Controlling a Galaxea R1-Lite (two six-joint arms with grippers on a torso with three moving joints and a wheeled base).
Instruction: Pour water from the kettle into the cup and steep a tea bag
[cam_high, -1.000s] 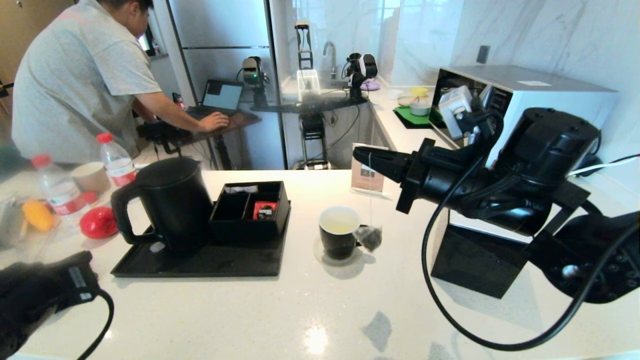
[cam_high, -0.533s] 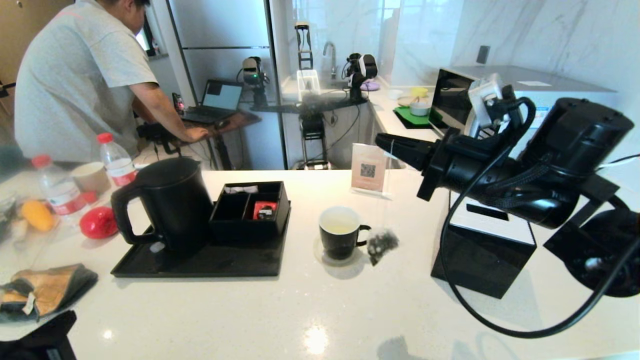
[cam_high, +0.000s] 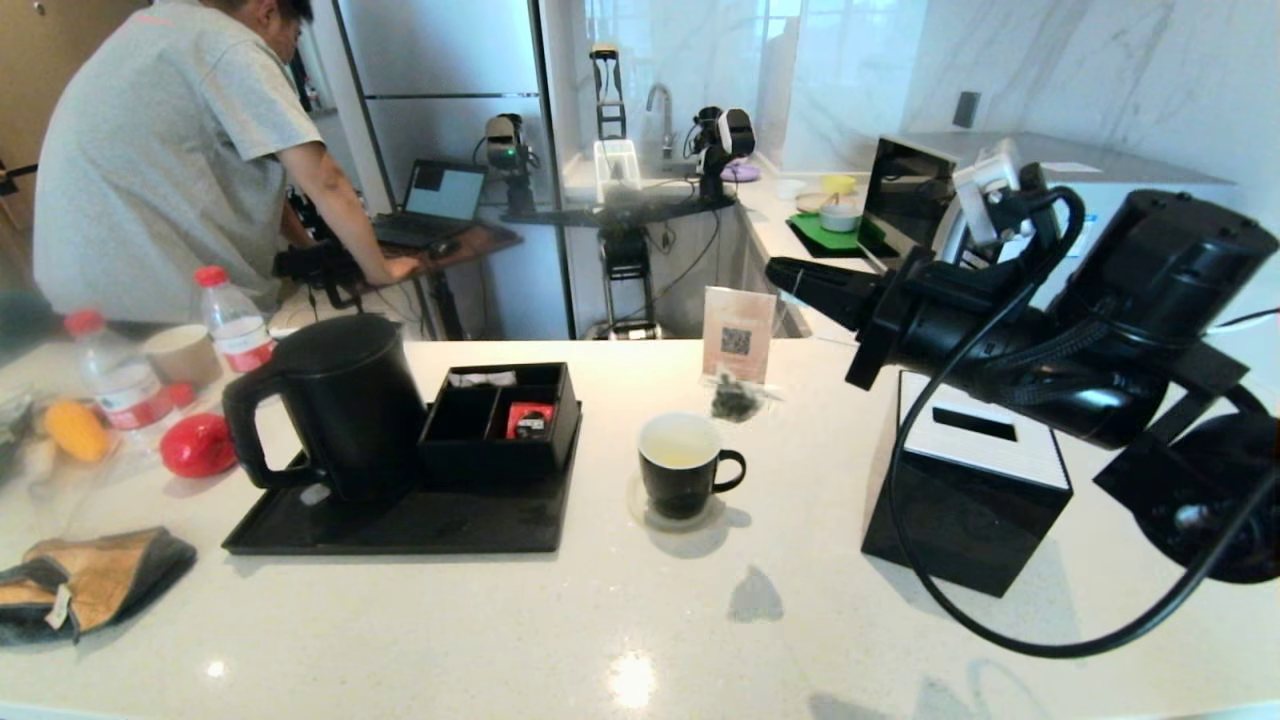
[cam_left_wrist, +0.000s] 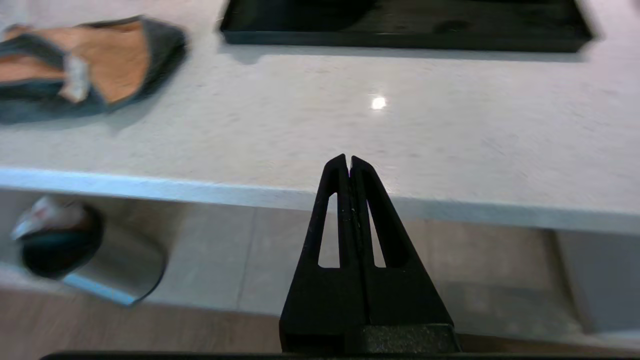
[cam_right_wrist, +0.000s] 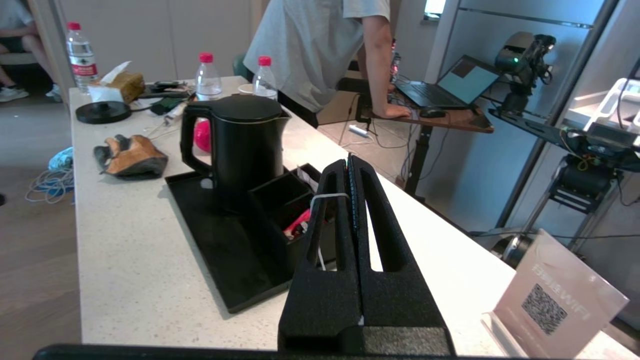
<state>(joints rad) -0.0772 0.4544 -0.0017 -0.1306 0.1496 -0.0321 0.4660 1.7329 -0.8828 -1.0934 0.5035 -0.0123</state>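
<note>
The black kettle (cam_high: 322, 402) (cam_right_wrist: 244, 145) stands on the left of a black tray (cam_high: 400, 528). The black cup (cam_high: 683, 466) sits on the counter right of the tray, with pale water (cam_high: 680, 456) in it. My right gripper (cam_high: 777, 271) (cam_right_wrist: 348, 161) is high above the counter, right of the cup, shut on the white string (cam_right_wrist: 327, 195). The tea bag (cam_high: 733, 400) hangs from that string in the air, behind and slightly right of the cup, outside it. My left gripper (cam_left_wrist: 348, 160) is shut and empty at the counter's front edge.
A black compartment box (cam_high: 500, 418) with a red packet (cam_high: 528, 418) shares the tray. A black tissue box (cam_high: 960, 505) stands right of the cup and a QR sign (cam_high: 738, 335) behind it. Bottles (cam_high: 232, 315), a paper cup (cam_high: 180, 352) and gloves (cam_high: 90, 580) lie left; a person (cam_high: 170, 150) stands behind.
My right gripper rose and moved right; the tea bag swung from beside the cup's handle up to behind the cup. My left arm dropped out of the head view, uncovering the gloves.
</note>
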